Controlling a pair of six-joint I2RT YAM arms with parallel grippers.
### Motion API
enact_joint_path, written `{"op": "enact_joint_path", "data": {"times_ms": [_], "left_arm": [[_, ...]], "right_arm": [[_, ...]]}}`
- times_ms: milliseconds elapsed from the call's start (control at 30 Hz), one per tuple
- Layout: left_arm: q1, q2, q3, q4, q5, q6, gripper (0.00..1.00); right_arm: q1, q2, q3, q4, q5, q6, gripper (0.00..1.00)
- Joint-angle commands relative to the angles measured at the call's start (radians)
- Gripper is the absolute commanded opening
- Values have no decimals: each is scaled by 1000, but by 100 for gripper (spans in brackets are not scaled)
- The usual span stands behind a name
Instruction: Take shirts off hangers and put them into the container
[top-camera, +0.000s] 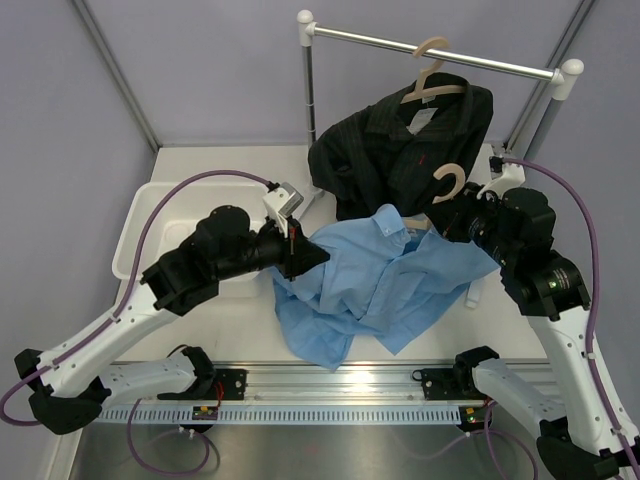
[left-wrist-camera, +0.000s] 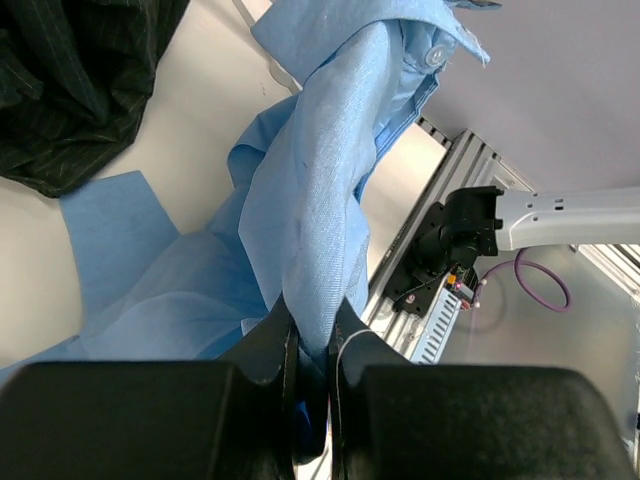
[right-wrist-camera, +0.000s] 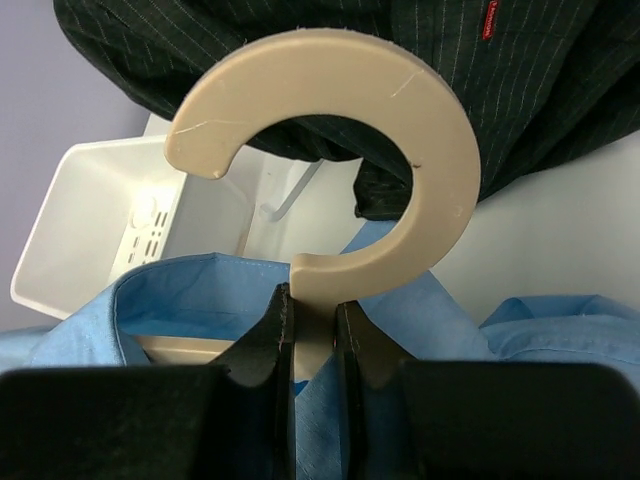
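Light blue collared shirt (top-camera: 380, 285) pinched by left gripper (left-wrist-camera: 312, 335); right gripper (right-wrist-camera: 312, 310) clamps its beige wooden hanger (right-wrist-camera: 400, 130); white plastic tub (top-camera: 150, 200) at left.

The light blue shirt (top-camera: 385, 285) covers its hanger (right-wrist-camera: 445, 170) below the hook, hiding the shoulders. The left arm (top-camera: 215, 255) blocks much of the container (top-camera: 225, 195). The black shirt (right-wrist-camera: 520, 90) runs off the right wrist view's top edge

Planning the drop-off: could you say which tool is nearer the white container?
Left. The left tool grips the blue shirt beside the container; the right tool holds a hanger farther off.
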Motion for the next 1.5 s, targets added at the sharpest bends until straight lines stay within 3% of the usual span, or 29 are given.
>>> {"op": "enact_joint_path", "data": {"times_ms": [0, 233, 367, 467, 600, 733, 800, 867, 900, 933, 1000, 1133, 1233, 1333, 1467], "left_arm": [[23, -67, 69, -136, -158, 41, 0], [25, -52, 27, -89, -38, 33, 24], [23, -41, 1, -48, 36, 27, 45], [23, -35, -10, -31, 66, 29, 48], [23, -33, -20, -6, 85, 30, 44], [25, -15, -17, -3, 86, 33, 48], [25, -7, -17, -2, 88, 33, 46], [23, -1, -20, 8, 80, 33, 25], [25, 2, -19, 6, 71, 32, 3], [23, 3, -17, 3, 42, 29, 0], [25, -16, -16, -27, -40, 6, 0], [25, -148, -25, -110, -513, -31, 0], [25, -300, -14, -130, -739, -13, 0], [23, -351, 57, -210, -843, -1, 0], [23, -360, 60, -302, -855, -42, 0]], "right_arm": [[-41, -16, -4, -31, 395, -73, 0], [-41, -35, 14, -3, 305, -52, 0], [-41, -36, 56, -5, 232, -42, 0], [-41, -39, 82, -12, 205, -30, 0], [-41, -58, 99, -18, 178, -15, 0], [-41, -72, 116, -21, 135, 4, 0], [-41, -78, 125, -26, 124, 5, 0], [-41, -84, 131, -32, 116, 8, 0], [-41, -93, 133, -34, 107, 13, 0], [-41, -96, 134, -38, 109, 13, 0], [-41, -101, 145, -52, 145, 11, 0], [-41, -113, 133, -106, 277, 8, 0], [-41, -115, 102, -121, 386, 26, 0], [-41, -102, 68, -143, 503, 79, 0], [-41, -118, 41, -111, 509, 148, 0]]}}
